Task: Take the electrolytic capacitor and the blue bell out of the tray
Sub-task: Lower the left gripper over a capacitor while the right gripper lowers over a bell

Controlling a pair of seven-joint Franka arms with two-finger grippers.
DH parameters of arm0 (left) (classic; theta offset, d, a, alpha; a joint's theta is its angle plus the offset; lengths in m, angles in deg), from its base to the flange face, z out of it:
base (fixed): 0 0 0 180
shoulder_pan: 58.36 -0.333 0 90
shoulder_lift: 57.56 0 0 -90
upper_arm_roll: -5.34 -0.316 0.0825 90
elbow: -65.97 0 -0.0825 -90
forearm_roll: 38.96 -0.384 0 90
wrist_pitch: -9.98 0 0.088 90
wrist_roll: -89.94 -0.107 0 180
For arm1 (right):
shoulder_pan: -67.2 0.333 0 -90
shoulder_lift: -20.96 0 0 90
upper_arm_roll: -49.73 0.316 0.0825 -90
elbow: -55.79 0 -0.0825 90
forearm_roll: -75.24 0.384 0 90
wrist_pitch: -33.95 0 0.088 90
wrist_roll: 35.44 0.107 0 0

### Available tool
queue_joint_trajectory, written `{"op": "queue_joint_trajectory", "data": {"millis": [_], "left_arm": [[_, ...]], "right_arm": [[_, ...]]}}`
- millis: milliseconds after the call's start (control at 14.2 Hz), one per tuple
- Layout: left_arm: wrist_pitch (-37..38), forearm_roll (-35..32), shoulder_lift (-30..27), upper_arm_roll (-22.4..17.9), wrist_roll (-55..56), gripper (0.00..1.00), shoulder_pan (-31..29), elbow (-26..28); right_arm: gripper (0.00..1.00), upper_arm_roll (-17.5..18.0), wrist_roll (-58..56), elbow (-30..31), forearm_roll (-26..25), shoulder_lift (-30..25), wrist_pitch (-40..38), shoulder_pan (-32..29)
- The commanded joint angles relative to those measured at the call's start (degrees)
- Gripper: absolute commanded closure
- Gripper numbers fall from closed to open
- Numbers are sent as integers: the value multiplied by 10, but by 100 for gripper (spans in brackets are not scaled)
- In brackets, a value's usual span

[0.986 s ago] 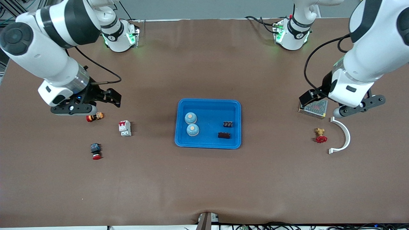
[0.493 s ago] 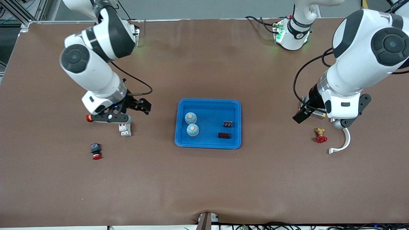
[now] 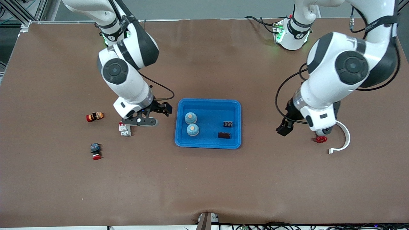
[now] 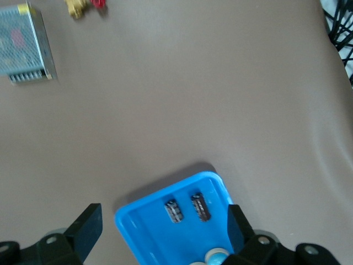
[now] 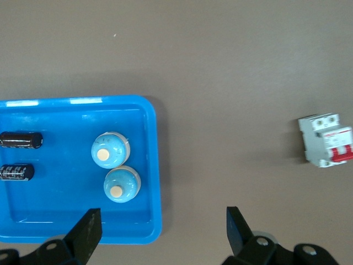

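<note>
A blue tray [image 3: 209, 110] lies mid-table. In it stand two light-blue bells [image 3: 190, 118] [image 3: 192, 129] and lie two black capacitors [image 3: 227, 124] [image 3: 224, 135]. My right gripper [image 3: 162, 108] hangs open and empty over the tray's edge at the right arm's end. Its wrist view shows the bells [image 5: 110, 150] [image 5: 122, 185], the capacitors [image 5: 21, 139] [image 5: 16, 171] and the tray's rim [image 5: 156, 165] above the gripper [image 5: 160, 232]. My left gripper [image 3: 284, 127] hangs open and empty over bare table at the tray's other end. Its own view shows both capacitors [image 4: 174, 211] [image 4: 200, 206].
At the right arm's end lie a white circuit breaker [image 3: 124, 128], an orange-red button [image 3: 95, 117] and a red stop button [image 3: 96, 151]. At the left arm's end are a red valve [image 3: 321, 139], a white curved clamp [image 3: 343, 137] and a metal power supply [image 4: 25, 47].
Both arms have swung in from the table's ends toward the tray. Both grippers stayed open and empty. The left arm now hides the power supply in the front view.
</note>
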Motion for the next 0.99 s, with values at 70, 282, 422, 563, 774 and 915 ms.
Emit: {"op": "queue_joint_trajectory", "data": {"millis": [70, 282, 422, 563, 774, 915], "left_arm": [[-26, 3, 15, -2, 89, 0, 24, 4], [-27, -9, 30, -2, 149, 0, 41, 6], [-26, -10, 51, -2, 190, 0, 50, 6], [-27, -13, 69, -3, 246, 0, 64, 4], [-37, -12, 89, -1, 336, 0, 83, 4], [-45, -12, 108, -2, 382, 0, 107, 5]], "right_arm": [[0, -5, 51, -31, -8, 41, 11, 45], [0, -5, 50, -57, -10, 70, 10, 58], [0, -5, 44, -59, -29, 84, 13, 61], [0, -5, 41, -59, -44, 92, 34, 66], [0, -5, 42, -59, -44, 115, 74, 75], [0, -5, 42, -59, -43, 130, 94, 77]]}}
